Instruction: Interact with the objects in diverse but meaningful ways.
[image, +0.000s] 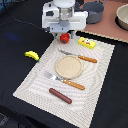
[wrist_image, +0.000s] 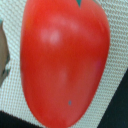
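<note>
A red round fruit (image: 65, 37) sits at the far edge of the woven placemat (image: 30, 82). My gripper (image: 64, 32) hangs right over it, and its fingers reach down on either side of the fruit. In the wrist view the red fruit (wrist_image: 62, 62) fills almost the whole picture, very close, and part of one finger shows at the left edge. A yellow box with red marks (image: 86, 43) lies on the mat on the exterior view's right of the fruit. A yellow banana (image: 32, 55) lies off the mat on the dark table. A brown sausage (image: 60, 95) lies near the mat's front.
A round tan plate (image: 68, 66) rests mid-mat, with a wooden-handled knife (image: 80, 56) behind it and a fork (image: 65, 81) in front. A dark pot (image: 93, 12) and a bowl (image: 123, 17) stand on the pale surface at the back.
</note>
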